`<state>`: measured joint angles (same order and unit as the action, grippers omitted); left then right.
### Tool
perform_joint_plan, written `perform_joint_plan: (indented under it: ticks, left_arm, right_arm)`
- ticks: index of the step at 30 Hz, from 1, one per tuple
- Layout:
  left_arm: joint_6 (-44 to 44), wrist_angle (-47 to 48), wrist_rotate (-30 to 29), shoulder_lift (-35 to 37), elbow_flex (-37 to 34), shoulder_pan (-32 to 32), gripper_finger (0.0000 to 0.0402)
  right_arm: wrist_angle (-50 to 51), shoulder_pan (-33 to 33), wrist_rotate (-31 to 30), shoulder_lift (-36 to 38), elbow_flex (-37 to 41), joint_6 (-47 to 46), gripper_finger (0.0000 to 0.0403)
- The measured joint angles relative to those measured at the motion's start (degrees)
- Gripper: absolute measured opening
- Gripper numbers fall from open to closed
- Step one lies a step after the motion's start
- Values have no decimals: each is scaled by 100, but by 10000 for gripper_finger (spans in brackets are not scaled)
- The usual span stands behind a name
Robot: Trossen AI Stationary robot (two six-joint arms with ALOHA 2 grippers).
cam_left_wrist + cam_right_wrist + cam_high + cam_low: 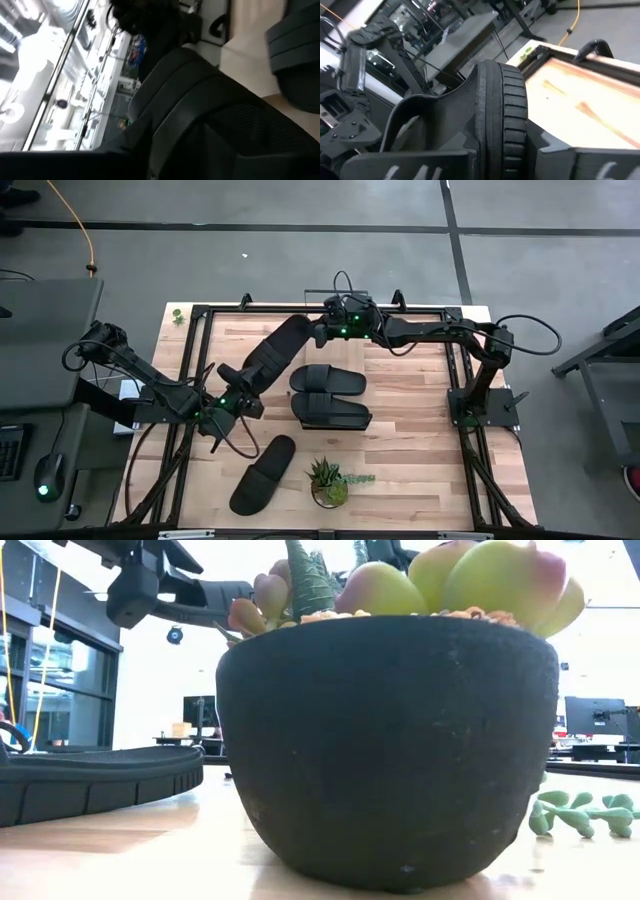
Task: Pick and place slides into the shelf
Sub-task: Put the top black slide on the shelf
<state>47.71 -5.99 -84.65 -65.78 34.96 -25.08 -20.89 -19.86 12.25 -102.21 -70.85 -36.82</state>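
One black slide hangs slantwise above the table between my two grippers. My right gripper is shut on its far end and my left gripper is opening at its near end. Two more slides lie side by side on their soles at the table's middle. Another slide lies on its sole near the front edge, and it also shows in the low view. A light-wood board with a black wire end shows beyond the held slide. My left gripper is letting go of the slide's near end. In the left wrist view the strap and the sole fill the picture and hide the place of contact. The slide is clear of the table. My right gripper pinches the far end of the sole between its two fingers, one on each flat face, the ribbed edge facing the camera. The fingers come level from the table's right, slanting toward the near side. The slide is strap up and lifted clear.
A dark pot of succulents stands near the front edge, right of the lone slide, and fills the low view. Black frame bars run along the table's far and side edges. Bare wood lies right of the two slides.
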Motion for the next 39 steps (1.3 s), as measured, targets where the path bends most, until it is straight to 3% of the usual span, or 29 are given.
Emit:
perform_joint_plan:
  ticks: [4,10,17,24,34,39]
  left_arm:
    - [-148,-4,-519,5,0,0,185]
    - [-604,390,-561,337,2,8,226]
    - [-2306,2092,-554,1131,7,-7,222]
    - [-3730,3489,-444,1630,2,-7,216]
    - [-4022,3793,-298,1683,2,-7,216]
    - [-3989,3790,-360,1681,2,-7,216]
  right_arm:
    - [-161,0,-295,43,0,97,45]
    - [-37,-74,-685,308,2,339,45]
    - [598,-208,-1350,859,44,642,44]
    - [598,-440,-1790,1538,746,449,44]
    - [-2532,-887,-2105,2446,3622,-1022,44]
    - [-3426,-887,-2245,2441,4519,-1284,44]
